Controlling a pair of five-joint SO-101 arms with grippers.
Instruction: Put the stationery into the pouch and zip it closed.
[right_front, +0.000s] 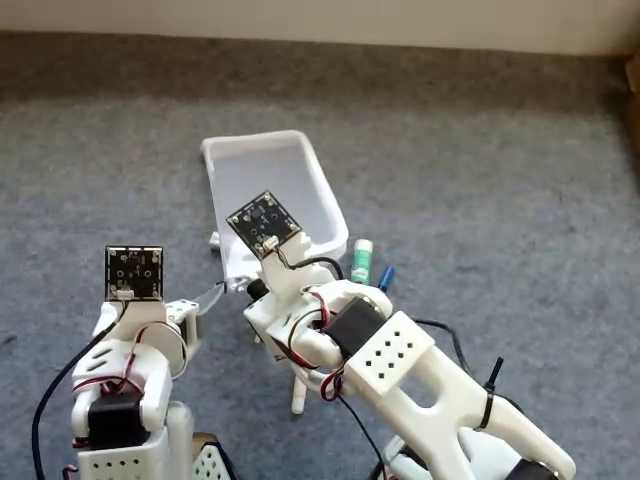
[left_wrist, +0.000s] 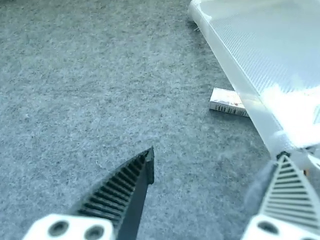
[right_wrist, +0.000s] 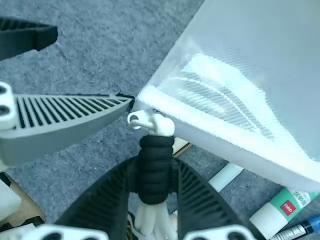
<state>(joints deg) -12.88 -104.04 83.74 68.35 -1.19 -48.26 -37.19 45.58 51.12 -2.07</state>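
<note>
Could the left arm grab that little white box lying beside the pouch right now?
Probably yes: the left gripper is open, with bare carpet between it and the small white box, though the box is tucked against the pouch edge.

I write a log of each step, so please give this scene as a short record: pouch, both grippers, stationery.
pouch: white pouch, near end held up off the grey carpet
right gripper: shut on the black zip pull at the pouch corner
left gripper: open, white fingertip at that same corner
stationery outside pouch: glue stick, blue pen, eraser at the pouch edge
</note>
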